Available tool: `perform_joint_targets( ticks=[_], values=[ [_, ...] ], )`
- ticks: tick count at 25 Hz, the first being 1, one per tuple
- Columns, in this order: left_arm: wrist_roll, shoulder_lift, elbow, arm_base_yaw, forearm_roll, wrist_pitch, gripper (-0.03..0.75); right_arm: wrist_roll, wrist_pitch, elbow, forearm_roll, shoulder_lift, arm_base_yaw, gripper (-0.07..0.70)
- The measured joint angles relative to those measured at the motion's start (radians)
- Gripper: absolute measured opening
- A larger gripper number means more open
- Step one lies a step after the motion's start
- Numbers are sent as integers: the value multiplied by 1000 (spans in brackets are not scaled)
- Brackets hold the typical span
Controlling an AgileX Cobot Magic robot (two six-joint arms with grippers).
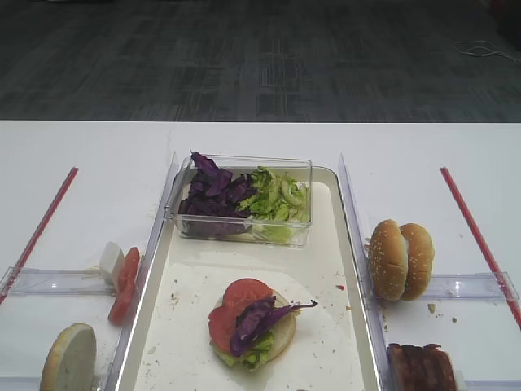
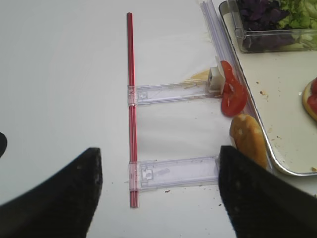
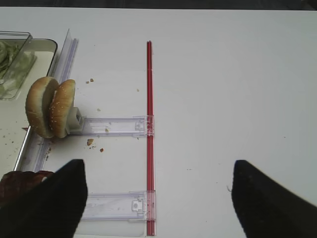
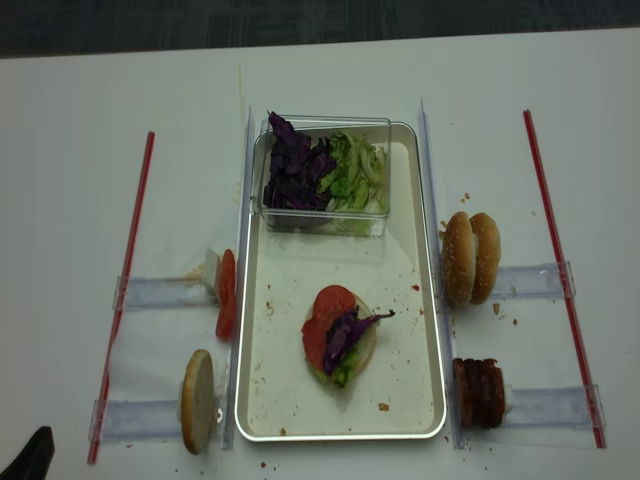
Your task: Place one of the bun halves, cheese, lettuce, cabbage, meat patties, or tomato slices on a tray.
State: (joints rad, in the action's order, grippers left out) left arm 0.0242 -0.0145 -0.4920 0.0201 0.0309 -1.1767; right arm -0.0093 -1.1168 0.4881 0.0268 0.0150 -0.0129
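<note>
On the cream tray [image 1: 326, 269] [image 4: 400, 390] lies a stack: a bun half with lettuce, a tomato slice [image 1: 236, 303] and a purple cabbage strip [image 1: 259, 316] [image 4: 347, 328] on top. Left of the tray stand tomato slices [image 1: 126, 285] [image 2: 232, 91] and a bun half [image 1: 69, 358] [image 2: 247, 139]. To its right stand two bun halves [image 1: 399, 259] [image 3: 49, 106] and meat patties [image 1: 419, 366] [image 3: 17, 181]. My left gripper [image 2: 158, 198] is open over the table left of the tray, holding nothing. My right gripper [image 3: 158, 198] is open over the table right of the tray, also holding nothing.
A clear box [image 1: 244, 199] [image 4: 325, 175] of cabbage and lettuce sits at the tray's far end. Red strips [image 1: 41, 228] [image 1: 476, 232] run along both sides, joined to clear plastic holders [image 2: 173, 171] [image 3: 114, 206]. Crumbs dot the tray and table.
</note>
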Motion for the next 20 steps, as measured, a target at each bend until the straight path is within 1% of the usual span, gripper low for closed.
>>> perform_joint_targets(
  ticks=[20],
  values=[
    [0,0,0,0,0,0,491,0,0,0,0,0,0,626]
  ],
)
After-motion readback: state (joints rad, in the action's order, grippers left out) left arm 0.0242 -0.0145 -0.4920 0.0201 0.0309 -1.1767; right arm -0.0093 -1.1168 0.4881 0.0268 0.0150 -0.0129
